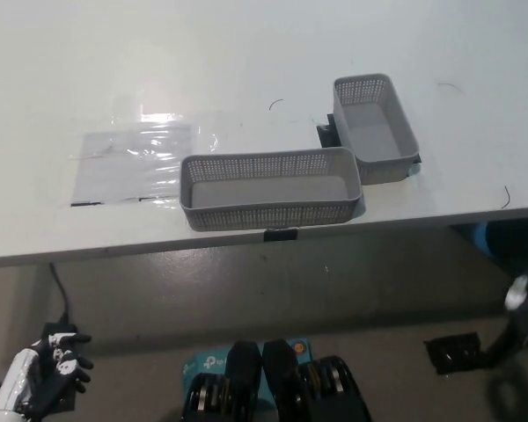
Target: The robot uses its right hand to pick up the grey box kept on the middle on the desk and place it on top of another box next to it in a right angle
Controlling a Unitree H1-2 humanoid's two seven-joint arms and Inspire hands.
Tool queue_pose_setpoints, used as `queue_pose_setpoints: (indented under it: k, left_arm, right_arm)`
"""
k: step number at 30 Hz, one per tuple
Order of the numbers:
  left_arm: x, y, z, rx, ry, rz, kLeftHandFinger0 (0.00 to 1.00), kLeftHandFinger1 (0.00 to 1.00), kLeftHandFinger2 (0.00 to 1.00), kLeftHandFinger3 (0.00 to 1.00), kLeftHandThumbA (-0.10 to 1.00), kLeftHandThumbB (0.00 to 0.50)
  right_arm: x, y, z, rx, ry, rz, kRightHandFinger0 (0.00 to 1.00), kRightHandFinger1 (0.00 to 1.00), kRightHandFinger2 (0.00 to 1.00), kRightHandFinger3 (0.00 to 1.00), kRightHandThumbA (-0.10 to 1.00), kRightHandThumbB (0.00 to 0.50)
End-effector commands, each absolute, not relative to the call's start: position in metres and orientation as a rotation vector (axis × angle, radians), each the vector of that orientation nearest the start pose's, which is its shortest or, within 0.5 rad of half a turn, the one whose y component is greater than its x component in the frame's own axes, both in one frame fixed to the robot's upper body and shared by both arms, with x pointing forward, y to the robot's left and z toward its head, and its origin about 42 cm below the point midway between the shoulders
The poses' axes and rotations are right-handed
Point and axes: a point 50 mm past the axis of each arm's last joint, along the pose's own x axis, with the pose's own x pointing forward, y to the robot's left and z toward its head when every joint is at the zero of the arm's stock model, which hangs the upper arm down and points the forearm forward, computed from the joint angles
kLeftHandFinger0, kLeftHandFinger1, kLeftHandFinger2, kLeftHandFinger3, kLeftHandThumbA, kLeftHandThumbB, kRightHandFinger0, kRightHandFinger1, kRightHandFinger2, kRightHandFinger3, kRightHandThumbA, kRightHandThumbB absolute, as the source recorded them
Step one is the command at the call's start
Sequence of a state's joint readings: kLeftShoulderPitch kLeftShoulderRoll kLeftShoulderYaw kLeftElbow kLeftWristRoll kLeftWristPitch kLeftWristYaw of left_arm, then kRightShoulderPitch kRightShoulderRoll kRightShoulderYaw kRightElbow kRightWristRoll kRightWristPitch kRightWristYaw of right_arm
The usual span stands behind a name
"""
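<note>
Two grey perforated boxes sit on the white desk [246,53]. One box [270,189] lies lengthwise along the desk's front edge, near the middle. The other box [375,127] stands at a right angle to it, just behind its right end, and the two touch or nearly touch at that corner. Both look empty. My white left hand [44,369] hangs low at the bottom left, below the desk, fingers curled loosely and holding nothing. My black right hand [524,303] is at the far right edge, in front of the desk, blurred and partly cut off.
A clear plastic sheet [132,158] lies flat on the desk left of the boxes. A small black object [327,134] peeks out beside the far box. The floor below the desk edge holds a dark item [458,352] at the right.
</note>
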State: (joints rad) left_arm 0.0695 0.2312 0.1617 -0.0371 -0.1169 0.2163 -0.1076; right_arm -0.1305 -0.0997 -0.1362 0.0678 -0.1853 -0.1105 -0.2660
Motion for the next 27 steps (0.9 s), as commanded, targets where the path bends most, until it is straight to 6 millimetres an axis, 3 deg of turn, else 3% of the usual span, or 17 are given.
queue_pose_setpoints:
  k: [1, 3, 4, 6, 7, 8, 9, 13, 15, 19, 20, 25, 26, 27]
  left_arm:
    - [0.260, 0.333, 0.103, 0.089, 0.188, 0.049, 0.34, 0.32, 0.34, 0.51, 0.14, 0.245]
    - [0.260, 0.333, 0.103, 0.092, 0.187, 0.045, 0.34, 0.33, 0.35, 0.50, 0.14, 0.240]
    - [0.260, 0.333, 0.103, 0.091, 0.186, 0.044, 0.34, 0.33, 0.35, 0.49, 0.14, 0.256]
    - [0.260, 0.333, 0.103, 0.093, 0.186, 0.044, 0.34, 0.33, 0.35, 0.49, 0.15, 0.249]
    - [0.260, 0.333, 0.103, 0.093, 0.181, 0.039, 0.33, 0.33, 0.35, 0.50, 0.14, 0.242]
    - [0.262, 0.336, 0.107, 0.106, 0.183, 0.035, 0.34, 0.33, 0.36, 0.52, 0.14, 0.238]
    - [0.263, 0.336, 0.108, 0.106, 0.184, 0.035, 0.33, 0.32, 0.36, 0.52, 0.15, 0.246]
    - [0.265, 0.337, 0.110, 0.112, 0.184, 0.026, 0.34, 0.33, 0.36, 0.52, 0.14, 0.237]
    - [0.266, 0.338, 0.110, 0.116, 0.185, 0.025, 0.34, 0.34, 0.38, 0.52, 0.12, 0.226]
    - [0.267, 0.338, 0.112, 0.117, 0.186, 0.027, 0.35, 0.35, 0.38, 0.51, 0.10, 0.221]
    - [0.267, 0.338, 0.112, 0.115, 0.187, 0.027, 0.35, 0.34, 0.37, 0.51, 0.10, 0.223]
    - [0.266, 0.340, 0.112, 0.119, 0.184, 0.028, 0.36, 0.35, 0.37, 0.51, 0.11, 0.222]
    - [0.266, 0.340, 0.112, 0.124, 0.188, 0.030, 0.36, 0.35, 0.38, 0.51, 0.13, 0.234]
    - [0.266, 0.341, 0.111, 0.123, 0.186, 0.029, 0.36, 0.34, 0.37, 0.52, 0.14, 0.237]
  right_arm:
    - [0.351, -0.287, 0.215, -0.304, -0.425, -0.352, 0.37, 0.46, 0.58, 0.80, 0.06, 0.276]
    - [0.363, -0.284, 0.244, -0.340, -0.477, -0.318, 0.27, 0.40, 0.58, 0.75, 0.10, 0.313]
    - [0.367, -0.283, 0.252, -0.357, -0.493, -0.301, 0.32, 0.46, 0.63, 0.76, 0.10, 0.313]
    - [0.376, -0.281, 0.266, -0.372, -0.534, -0.254, 0.32, 0.47, 0.64, 0.75, 0.06, 0.321]
    - [0.384, -0.276, 0.279, -0.411, -0.533, -0.215, 0.37, 0.56, 0.69, 0.77, 0.07, 0.347]
    - [0.386, -0.273, 0.284, -0.450, -0.523, -0.184, 0.37, 0.58, 0.75, 0.83, 0.10, 0.341]
    - [0.389, -0.271, 0.288, -0.478, -0.528, -0.152, 0.31, 0.53, 0.79, 0.88, 0.08, 0.344]
    - [0.403, -0.269, 0.299, -0.581, -0.486, -0.039, 0.28, 0.54, 0.87, 0.97, 0.11, 0.367]
    - [0.417, -0.267, 0.297, -0.643, -0.460, 0.035, 0.54, 0.73, 0.94, 1.00, 0.13, 0.382]
    - [0.434, -0.265, 0.296, -0.718, -0.415, 0.122, 0.82, 0.95, 0.99, 1.00, 0.15, 0.395]
    - [0.438, -0.265, 0.295, -0.742, -0.402, 0.138, 0.86, 1.00, 1.00, 1.00, 0.17, 0.394]
    - [0.454, -0.263, 0.285, -0.821, -0.379, 0.198, 0.93, 1.00, 1.00, 1.00, 0.25, 0.412]
    - [0.457, -0.261, 0.284, -0.867, -0.364, 0.227, 1.00, 1.00, 1.00, 1.00, 0.29, 0.391]
    - [0.460, -0.261, 0.282, -0.905, -0.330, 0.256, 1.00, 1.00, 1.00, 1.00, 0.30, 0.376]
